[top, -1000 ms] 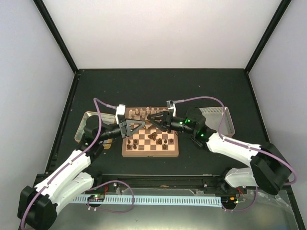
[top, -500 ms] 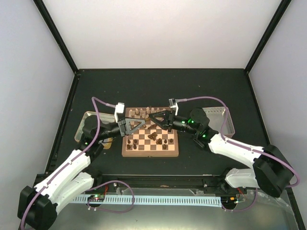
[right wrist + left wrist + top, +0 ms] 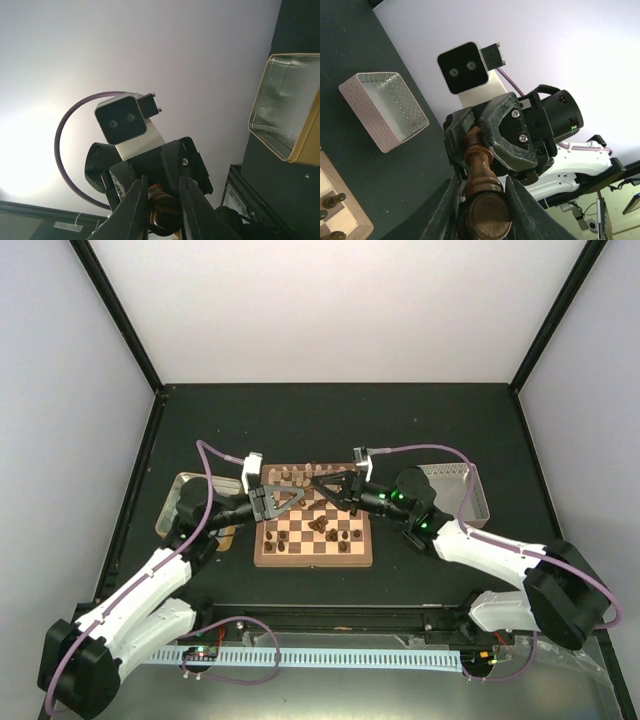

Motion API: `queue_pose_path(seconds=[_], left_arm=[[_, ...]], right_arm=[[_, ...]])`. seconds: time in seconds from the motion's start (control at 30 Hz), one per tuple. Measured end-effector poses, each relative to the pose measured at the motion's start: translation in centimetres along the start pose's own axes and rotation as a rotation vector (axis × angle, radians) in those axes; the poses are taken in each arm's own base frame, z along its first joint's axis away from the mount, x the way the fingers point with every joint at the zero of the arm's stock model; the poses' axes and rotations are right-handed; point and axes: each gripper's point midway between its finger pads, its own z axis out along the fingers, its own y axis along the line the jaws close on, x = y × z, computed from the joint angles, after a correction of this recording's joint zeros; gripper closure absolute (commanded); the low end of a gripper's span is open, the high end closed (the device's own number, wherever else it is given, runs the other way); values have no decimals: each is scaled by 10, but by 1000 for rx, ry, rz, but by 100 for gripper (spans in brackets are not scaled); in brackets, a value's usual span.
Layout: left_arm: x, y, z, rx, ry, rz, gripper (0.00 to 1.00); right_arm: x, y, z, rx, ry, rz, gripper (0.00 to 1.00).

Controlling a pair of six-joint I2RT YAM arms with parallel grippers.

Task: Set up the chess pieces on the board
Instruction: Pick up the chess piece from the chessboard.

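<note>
Just now my right gripper (image 3: 160,186) has drawn its fingers in around the dark chess piece (image 3: 479,160). A moment ago they stood wider, a little apart from it. It now has hold of the upper part, and the left wrist view shows its pads wrapped round the head.

My left gripper (image 3: 483,194) has barely moved. Its fingers sit narrow and close against either side of the round base. I cannot tell whether they still press on it or have begun to let go.

The piece hangs in the air, lying roughly level between my two grippers. It is above the board (image 3: 300,560), toward 12 o'clock from the board's centre.

Other chess pieces (image 3: 335,531) are already on the squares, with a row along the far edge and a loose group nearer 5 o'clock. Some look toppled, though they are too small to be sure. A gold-rimmed tray (image 3: 285,115) lies at 9 o'clock of the board and a grey box (image 3: 382,112) at 3 o'clock.

I read this as a handover from left to right that is nearly done. My left fingers need to release fully before the right arm carries the piece to its square. If both arms pull at once, the piece could twist or drop onto the pieces standing below.
</note>
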Motion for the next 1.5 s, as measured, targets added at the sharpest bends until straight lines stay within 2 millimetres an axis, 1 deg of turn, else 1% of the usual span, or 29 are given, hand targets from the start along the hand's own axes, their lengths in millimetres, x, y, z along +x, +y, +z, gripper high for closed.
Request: queue_pose_path(seconds=[0.13,0.33,0.47,0.6,0.67,0.73,0.83,0.87,1.0,1.1,1.2,1.3,1.4,1.5], left_arm=[[1,7,2,-18,6,-31,70],[0,10,2,-31,-1,-44,70],[1,14,2,-43,0,-57,73],[2,18,2,-55,-1,-67,77],[2,20,2,-61,-4,-69,81],[2,22,2,-68,-6,-71,86],[3,25,2,-80,-5,-70,96],[3,25,2,-82,-4,-72,98],[5,28,2,-93,4,-75,98],[8,33,2,-109,13,-77,98],[8,40,1,-137,7,-76,97],[9,45,0,-156,11,-76,98],[11,48,-1,-169,19,-70,98],[12,53,-2,-202,29,-67,98]], right_arm=[[-2,-6,-2,12,-23,9,98],[-7,-13,-4,28,-59,27,99],[-8,-18,-5,38,-69,44,99],[-10,-21,-6,46,-83,53,99],[-11,-22,-7,49,-88,54,99],[-11,-23,-7,52,-90,55,99],[-11,-26,-8,63,-94,60,99],[-11,-26,-9,67,-94,62,99],[-10,-29,-11,91,-99,55,99],[-11,-34,-15,127,-112,31,99],[-23,-38,-24,173,-174,-2,99],[-28,-39,-31,203,-205,-48,99],[-30,-43,-35,259,-209,-121,99],[-37,-42,-37,336,-214,-229,99]])
